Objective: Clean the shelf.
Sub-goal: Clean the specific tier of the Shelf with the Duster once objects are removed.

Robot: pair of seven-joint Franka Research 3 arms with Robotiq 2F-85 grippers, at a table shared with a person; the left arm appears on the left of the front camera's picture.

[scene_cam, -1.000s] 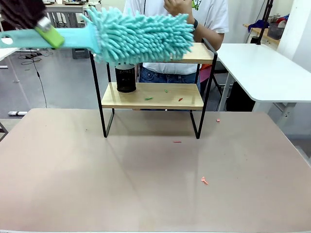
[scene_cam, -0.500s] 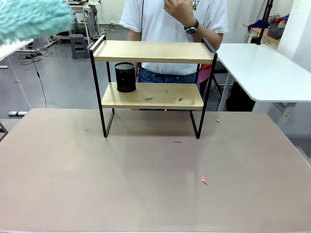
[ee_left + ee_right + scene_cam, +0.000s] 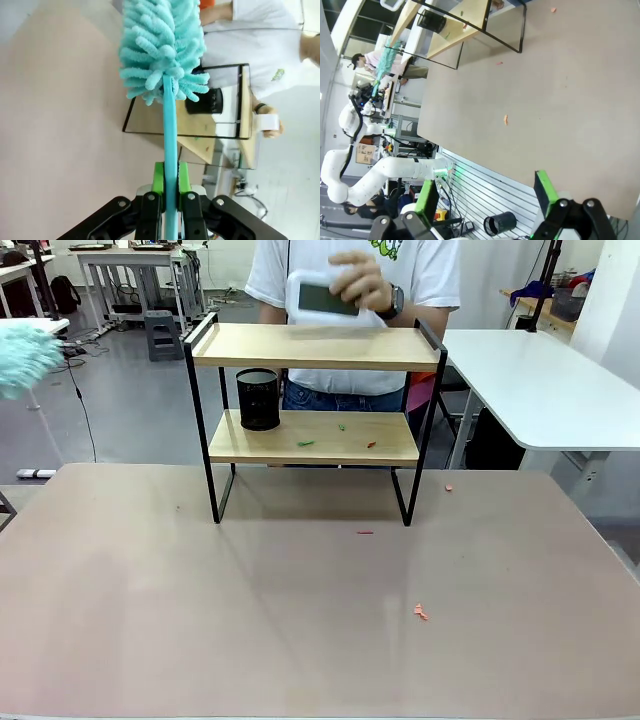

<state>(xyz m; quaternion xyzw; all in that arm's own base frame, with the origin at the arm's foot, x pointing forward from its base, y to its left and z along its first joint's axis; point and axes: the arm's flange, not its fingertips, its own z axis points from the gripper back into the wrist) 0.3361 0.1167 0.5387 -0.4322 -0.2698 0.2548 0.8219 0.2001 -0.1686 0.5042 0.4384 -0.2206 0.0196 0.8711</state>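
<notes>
The shelf (image 3: 315, 348) stands at the far middle of the table, its two wooden boards in a black frame. Small green and red scraps (image 3: 305, 443) lie on its lower board beside a black mesh cup (image 3: 259, 400). My left gripper (image 3: 170, 192) is shut on the handle of a teal fluffy duster (image 3: 162, 47), which points toward the shelf (image 3: 200, 120). The duster's head (image 3: 20, 355) shows at the far left edge, clear of the shelf. My right gripper (image 3: 487, 195) is open with nothing between its fingers, high over the table's near side.
A person stands behind the shelf; a hand holds a white boxy thing (image 3: 325, 295) just above the top board. Scraps lie on the table (image 3: 300, 640) at the middle (image 3: 364, 532) and right (image 3: 421, 612). A white side table (image 3: 540, 380) stands at the right.
The duster has swept off the top board to the far left. The person's hand has come down over the top board with a white thing in it.
</notes>
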